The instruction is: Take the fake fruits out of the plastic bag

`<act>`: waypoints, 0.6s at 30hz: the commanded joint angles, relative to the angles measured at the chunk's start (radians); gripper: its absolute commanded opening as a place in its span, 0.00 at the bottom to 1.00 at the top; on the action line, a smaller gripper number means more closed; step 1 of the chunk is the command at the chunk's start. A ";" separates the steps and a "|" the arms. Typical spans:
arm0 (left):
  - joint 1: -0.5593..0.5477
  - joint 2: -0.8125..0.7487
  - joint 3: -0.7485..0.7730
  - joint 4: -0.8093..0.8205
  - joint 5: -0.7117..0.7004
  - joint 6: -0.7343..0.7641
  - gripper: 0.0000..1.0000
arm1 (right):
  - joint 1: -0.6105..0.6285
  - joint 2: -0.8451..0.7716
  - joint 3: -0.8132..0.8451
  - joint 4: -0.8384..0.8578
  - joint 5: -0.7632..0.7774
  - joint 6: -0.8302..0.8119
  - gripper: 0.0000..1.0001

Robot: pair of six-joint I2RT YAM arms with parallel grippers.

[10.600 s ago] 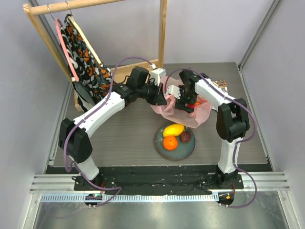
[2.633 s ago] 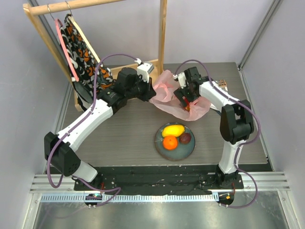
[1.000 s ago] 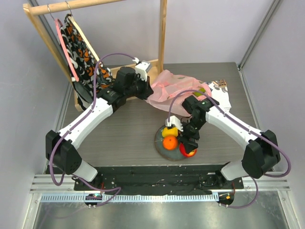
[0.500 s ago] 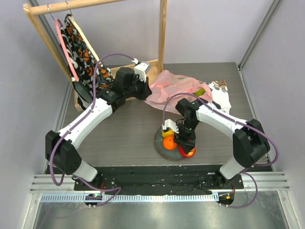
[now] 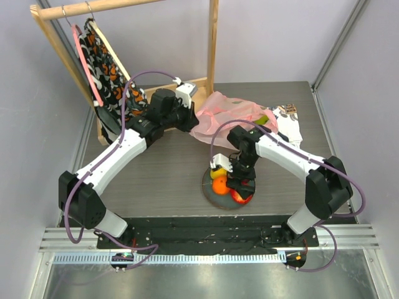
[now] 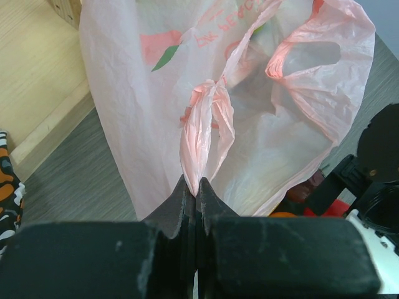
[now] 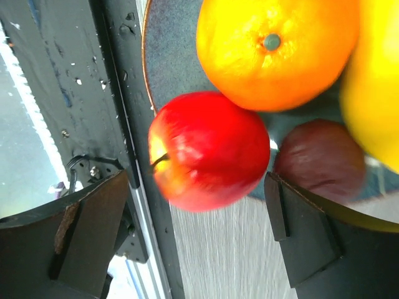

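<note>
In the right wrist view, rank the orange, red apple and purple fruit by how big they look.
1. orange, though cropped at the top.
2. red apple, somewhat smaller.
3. purple fruit, partly hidden.

Grey wood-grain tabletop point(image 5: 162, 180), pale walls point(image 5: 280, 37) all round, wooden rack point(image 5: 212, 43) standing back-left, patterned cloth point(image 5: 112, 87) hanging from it.
</note>
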 commanded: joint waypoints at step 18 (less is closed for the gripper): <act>0.008 -0.057 0.024 0.031 0.092 -0.024 0.00 | -0.335 0.010 0.456 0.334 0.176 0.310 0.91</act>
